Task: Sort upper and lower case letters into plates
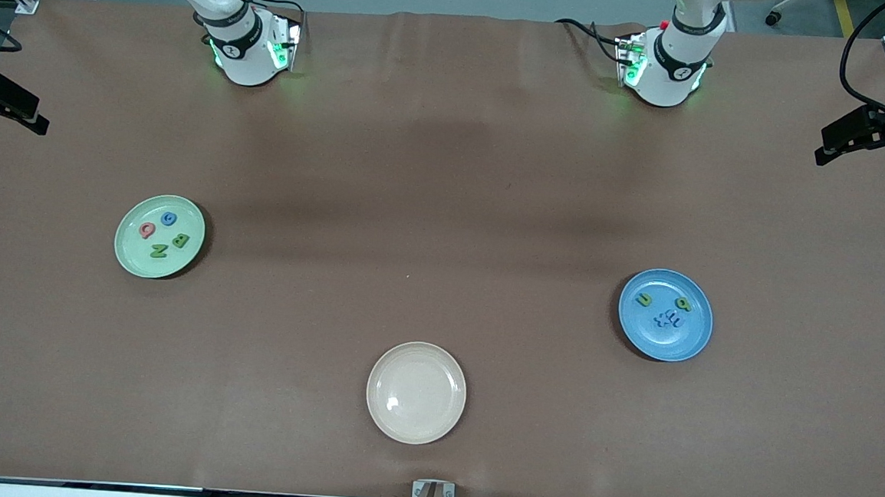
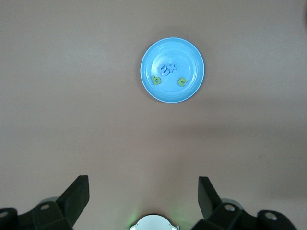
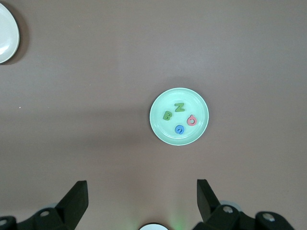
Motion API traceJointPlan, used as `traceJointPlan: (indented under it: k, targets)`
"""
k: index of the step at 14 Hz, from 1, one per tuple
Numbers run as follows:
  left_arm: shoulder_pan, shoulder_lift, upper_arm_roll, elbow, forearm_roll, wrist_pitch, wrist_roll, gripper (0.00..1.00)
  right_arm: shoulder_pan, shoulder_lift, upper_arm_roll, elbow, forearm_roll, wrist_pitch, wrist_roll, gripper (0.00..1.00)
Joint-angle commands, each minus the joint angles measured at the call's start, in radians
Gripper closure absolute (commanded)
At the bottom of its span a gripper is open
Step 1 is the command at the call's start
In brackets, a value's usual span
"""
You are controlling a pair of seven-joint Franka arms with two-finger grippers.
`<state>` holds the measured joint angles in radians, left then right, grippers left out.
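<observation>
The pale mint green plate point(image 1: 133, 254) lies toward the right arm's end of the table and holds several letters: a green B point(image 1: 181, 241), a green N point(image 1: 158, 251), a blue one point(image 1: 169, 219) and a pink one point(image 1: 147, 230). The blue plate point(image 1: 663, 343) lies toward the left arm's end with two green letters point(image 1: 644, 299) and small blue ones point(image 1: 669, 319). My left gripper point(image 2: 143, 181) hangs open high over the table with the blue plate point(image 2: 172, 49) in its view. My right gripper point(image 3: 141, 184) is open too, high up, looking at the mint plate point(image 3: 165, 132). Neither holds anything.
A cream-beige plate point(image 1: 414, 423) with nothing in it sits nearest the front camera, midway between the two ends; its edge shows in the right wrist view point(image 3: 7, 33). Both arm bases point(image 1: 244, 44) point(image 1: 673, 63) stand at the table's back edge. My black grippers stick in at both ends.
</observation>
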<state>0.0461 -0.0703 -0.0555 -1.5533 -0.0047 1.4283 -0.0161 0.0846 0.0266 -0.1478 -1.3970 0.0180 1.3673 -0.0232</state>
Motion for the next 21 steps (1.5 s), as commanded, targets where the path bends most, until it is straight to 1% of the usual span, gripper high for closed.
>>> traceJointPlan:
  k: [1, 4, 6, 9, 14, 15, 21]
  targets:
    - [-0.009, -0.028, 0.002, -0.028, 0.005, 0.006, 0.013, 0.00, -0.003, 0.010, 0.005, 0.023, 0.000, -0.007, 0.016, 0.00]
    - [-0.009, -0.028, -0.004, -0.037, 0.005, 0.014, 0.013, 0.00, -0.003, 0.010, 0.004, 0.023, -0.001, 0.003, 0.016, 0.00]
    - [-0.009, -0.034, -0.013, -0.059, 0.017, 0.041, 0.013, 0.00, -0.003, 0.015, 0.002, 0.023, -0.001, 0.013, 0.016, 0.00]
    - [-0.009, -0.074, -0.032, -0.123, 0.020, 0.105, 0.013, 0.00, -0.002, 0.016, 0.002, 0.021, 0.002, 0.049, 0.017, 0.00]
    - [-0.011, -0.074, -0.035, -0.117, 0.017, 0.098, -0.074, 0.00, -0.003, 0.018, 0.002, 0.021, 0.002, 0.064, 0.017, 0.00]
    - [-0.011, -0.074, -0.044, -0.117, 0.017, 0.098, -0.082, 0.00, -0.003, 0.018, 0.002, 0.021, 0.002, 0.064, 0.017, 0.00]
    - [-0.012, -0.063, -0.060, -0.110, 0.011, 0.098, -0.059, 0.00, -0.003, 0.018, 0.002, 0.021, 0.000, 0.062, 0.017, 0.00]
